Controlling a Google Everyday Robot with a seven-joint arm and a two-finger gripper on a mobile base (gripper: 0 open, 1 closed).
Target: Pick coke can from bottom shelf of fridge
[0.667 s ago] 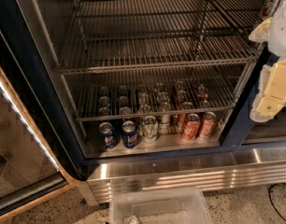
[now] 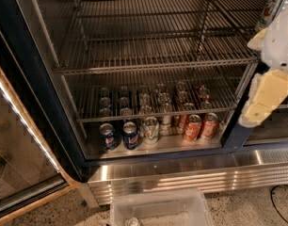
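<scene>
The fridge [image 2: 40,93] stands open, with a dark blue frame and wire racks. On its bottom shelf [image 2: 172,145], a pale metal floor panel, rows of cans stand under the lowest rack. Two red coke cans [image 2: 192,127] stand side by side at the front right, with more red cans behind them. Two blue cans [image 2: 108,136] stand at the front left and a pale green-white can [image 2: 150,129] in the middle. My gripper [image 2: 262,100], cream and white, hangs at the right edge of the view, above and to the right of the coke cans, in front of the fridge's right post.
The glass door [image 2: 17,164] is swung open at the left. The ribbed steel base [image 2: 181,178] runs below the shelf. A clear plastic bin [image 2: 158,208] sits on the floor in front. A black cable [image 2: 281,202] lies at the lower right. The upper wire racks [image 2: 153,55] are bare except for a can at the right end.
My gripper has shifted slightly left and down. The cans have not moved.
</scene>
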